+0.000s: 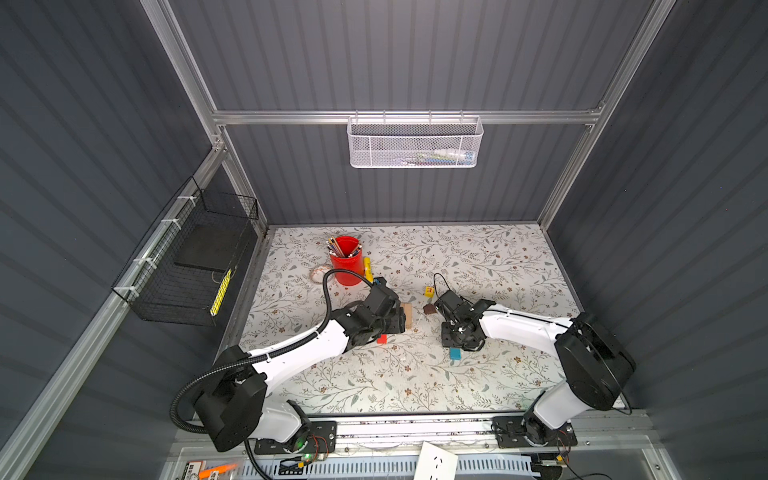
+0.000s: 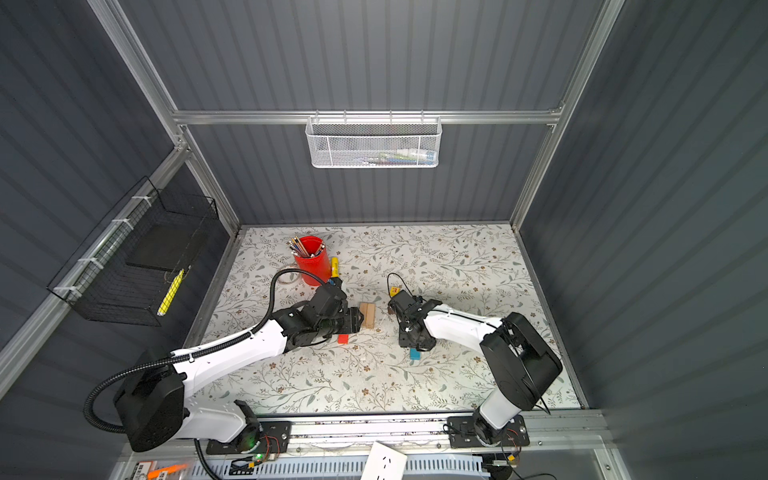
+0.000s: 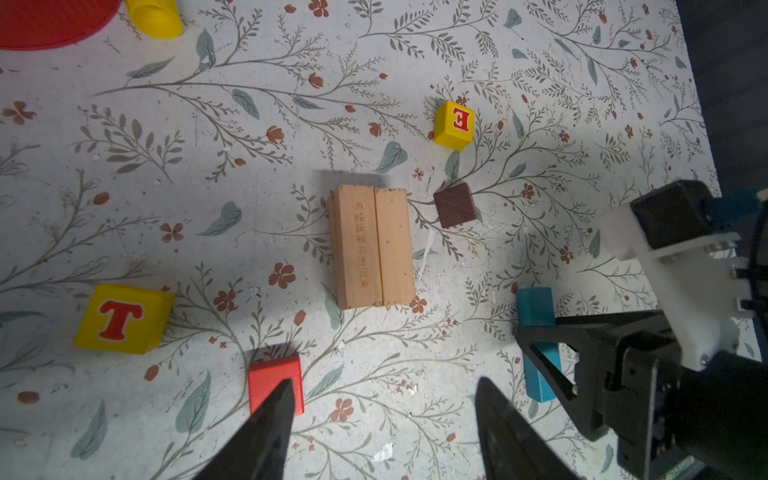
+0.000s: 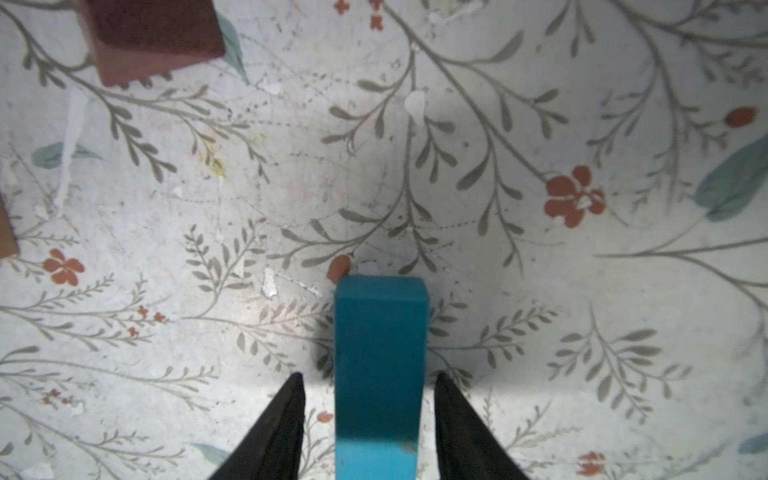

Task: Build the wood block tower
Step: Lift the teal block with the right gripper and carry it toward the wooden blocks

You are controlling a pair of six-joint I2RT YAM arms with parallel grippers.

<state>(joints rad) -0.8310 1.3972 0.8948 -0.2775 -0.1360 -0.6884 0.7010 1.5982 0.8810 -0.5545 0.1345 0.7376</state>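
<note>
Two tan planks lie side by side mid-table, also seen in a top view. My left gripper hovers open and empty just short of them, one fingertip over the red cube. A yellow T cube, a yellow E cube and the dark brown piece lie around the planks. The blue plank lies flat on the table. My right gripper straddles it, open, with a gap showing on each side. Both top views show the blue plank under the right gripper.
A red pencil cup and a yellow tube stand behind the left arm, with a clear ring beside them. A white mesh basket hangs on the back wall and a black wire basket on the left wall.
</note>
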